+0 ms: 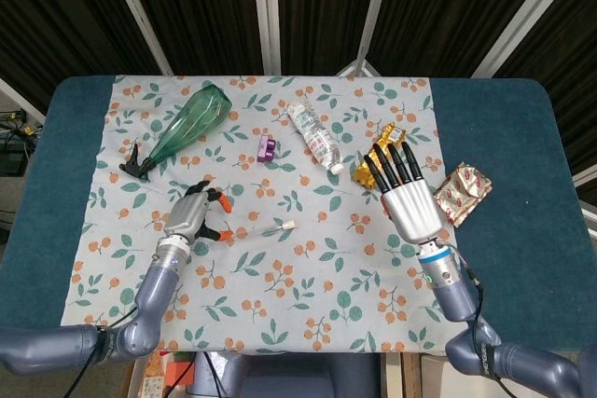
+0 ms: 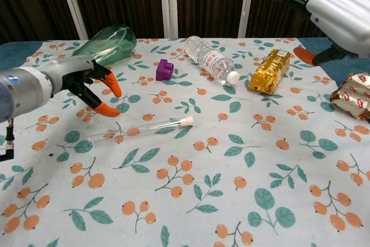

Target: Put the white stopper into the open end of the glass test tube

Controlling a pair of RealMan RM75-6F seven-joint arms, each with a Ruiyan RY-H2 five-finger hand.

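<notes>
Stoppered test tube (image 2: 144, 128) (lying on tablecloth (image 2: 231, 166))

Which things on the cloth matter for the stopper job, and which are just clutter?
Job: glass test tube lying on the cloth; white stopper at its end; left hand, open, holding nothing.

Clutter: green bottle; purple block; water bottle; gold packet; red-and-gold packet.

Clear glass test tube (image 2: 141, 129) (white-stoppered), glossy gold foil packet (image 2: 269, 72), matt printed tablecloth (image 2: 231, 201)
</notes>
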